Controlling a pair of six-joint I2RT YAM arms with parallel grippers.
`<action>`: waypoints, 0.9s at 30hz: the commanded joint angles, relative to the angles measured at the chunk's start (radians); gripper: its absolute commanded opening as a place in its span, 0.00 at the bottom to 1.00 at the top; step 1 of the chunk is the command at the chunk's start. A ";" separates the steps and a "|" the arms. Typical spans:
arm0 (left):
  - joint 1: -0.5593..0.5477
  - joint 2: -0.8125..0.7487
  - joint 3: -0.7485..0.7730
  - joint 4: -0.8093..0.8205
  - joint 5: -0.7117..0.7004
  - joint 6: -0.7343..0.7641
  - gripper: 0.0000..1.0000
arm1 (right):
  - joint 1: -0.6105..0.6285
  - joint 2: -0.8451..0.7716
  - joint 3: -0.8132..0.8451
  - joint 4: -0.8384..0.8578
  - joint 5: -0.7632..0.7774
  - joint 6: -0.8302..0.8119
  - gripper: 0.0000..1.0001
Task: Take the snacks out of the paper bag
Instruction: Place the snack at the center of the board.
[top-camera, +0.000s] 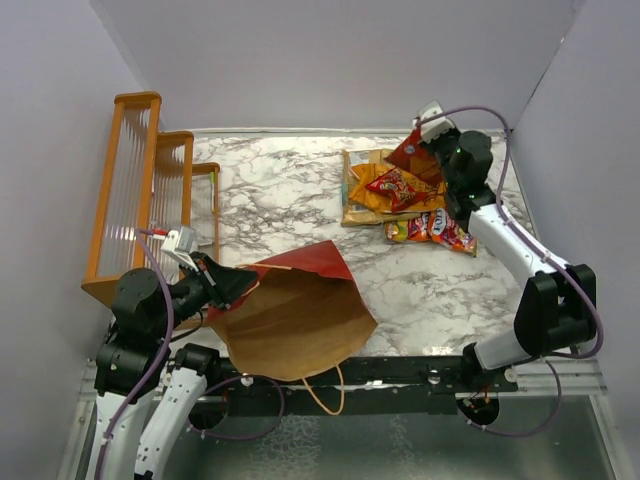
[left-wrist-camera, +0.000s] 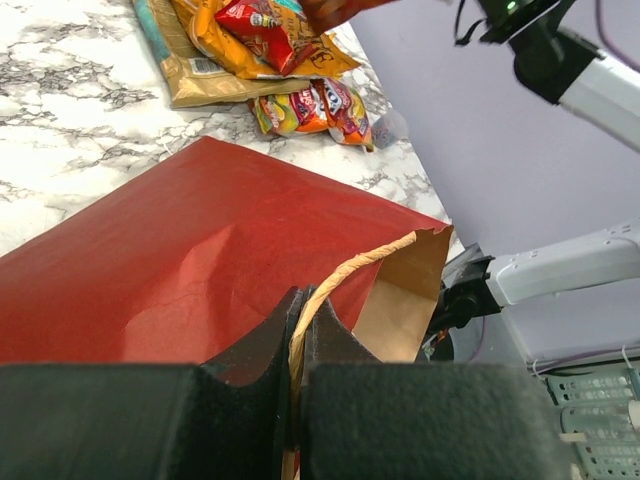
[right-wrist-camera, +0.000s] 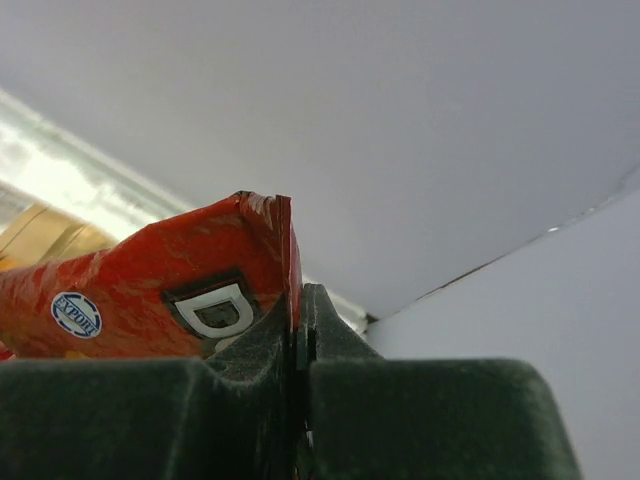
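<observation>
Both clamped shut: left pincer (left-wrist-camera: 300, 306) on the paper bag (left-wrist-camera: 190, 260) by its handle (left-wrist-camera: 352, 268), right pincer (right-wrist-camera: 298, 300) on a red packet (right-wrist-camera: 140, 285) edge.

Right tool (right-wrist-camera: 300, 305) tight on the edge of a red packet (right-wrist-camera: 140, 285) — pale wall (right-wrist-camera: 400, 120) behind.

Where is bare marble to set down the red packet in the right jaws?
Bare marble lies between the orange wooden rack and the pile of glossy snack packets, and again near the front between the dark red paper bag and the right arm. The far-right corner by the pile is crowded.
</observation>
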 joint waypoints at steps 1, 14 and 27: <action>-0.003 0.028 0.017 0.005 -0.015 0.023 0.00 | -0.082 0.046 0.150 0.059 -0.079 0.026 0.01; -0.003 0.013 -0.002 0.026 -0.010 -0.008 0.00 | -0.097 0.111 -0.047 0.028 -0.404 0.119 0.01; -0.003 0.170 0.062 0.137 0.059 -0.003 0.00 | -0.062 -0.020 -0.420 0.081 -0.438 0.304 0.08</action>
